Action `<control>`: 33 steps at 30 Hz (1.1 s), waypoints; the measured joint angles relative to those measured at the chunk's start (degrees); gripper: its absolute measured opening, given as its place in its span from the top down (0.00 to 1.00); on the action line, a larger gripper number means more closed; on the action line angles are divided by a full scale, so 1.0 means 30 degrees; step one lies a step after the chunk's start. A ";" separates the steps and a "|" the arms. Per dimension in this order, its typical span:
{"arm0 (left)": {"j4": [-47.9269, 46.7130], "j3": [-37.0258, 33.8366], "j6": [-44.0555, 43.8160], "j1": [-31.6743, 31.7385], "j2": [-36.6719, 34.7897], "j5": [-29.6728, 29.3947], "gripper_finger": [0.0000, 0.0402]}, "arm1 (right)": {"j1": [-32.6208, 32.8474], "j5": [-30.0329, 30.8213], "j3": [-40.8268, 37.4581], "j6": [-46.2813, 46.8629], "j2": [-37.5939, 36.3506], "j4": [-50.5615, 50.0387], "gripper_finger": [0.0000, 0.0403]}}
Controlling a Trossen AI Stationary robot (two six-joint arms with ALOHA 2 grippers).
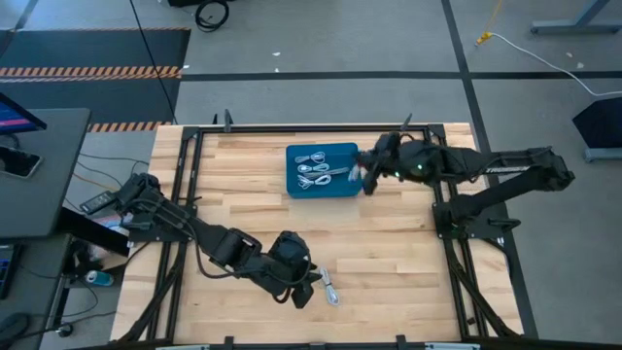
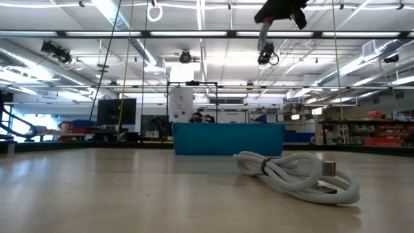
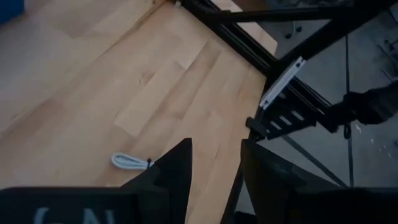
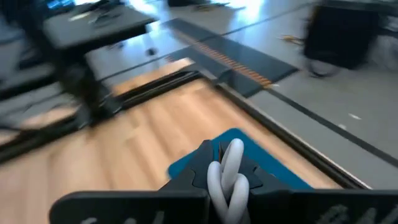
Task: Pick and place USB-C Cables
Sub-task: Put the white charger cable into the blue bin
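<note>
A blue tray (image 1: 342, 185) at the table's far middle holds several coiled white USB-C cables (image 1: 313, 169). My right gripper (image 1: 364, 177) hovers at the tray's right edge, shut on another coiled white cable (image 4: 229, 171), high above the table in the low view (image 2: 265, 32). One more white coil with a dark tie (image 1: 330, 289) lies flat on the wood near the front edge, large in the low view (image 2: 294, 175). My left gripper (image 1: 308, 294) stands just left of it, open, nothing between its fingers (image 3: 216, 144); the coil (image 3: 130, 162) lies beside them. My right gripper pinches the bundled loops of the cable (image 4: 219, 182) between its two fingers, and a loop end (image 4: 234, 149) sticks out past the fingertips. The fingers come from the table's right, slanting a little down. The cable is lifted clear and hangs below the fingers (image 2: 267, 55), above the tray.
Black frame rails (image 1: 194, 165) run along the table's left, right and far sides; a rail corner and bracket (image 3: 280, 87) lie ahead of the left gripper. Bare wood (image 1: 389, 243) stretches between tray and front edge. A desk with gear (image 1: 39, 165) stands off the left side.
</note>
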 joint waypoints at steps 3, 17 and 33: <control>-0.0118 -0.0005 -0.0158 0.0157 0.0000 -0.0032 0.65 | -0.1159 0.0444 0.0000 0.1544 0.0735 0.0354 0.96; -0.0153 -0.0007 -0.0560 0.0173 0.0000 -0.0492 0.65 | -0.4130 -0.1140 0.0003 0.4865 0.6017 0.5709 0.96; -0.0175 -0.0022 0.0155 0.0035 0.0002 -0.0428 0.65 | -0.4554 0.1656 -1.1392 1.4020 0.5723 2.1637 0.96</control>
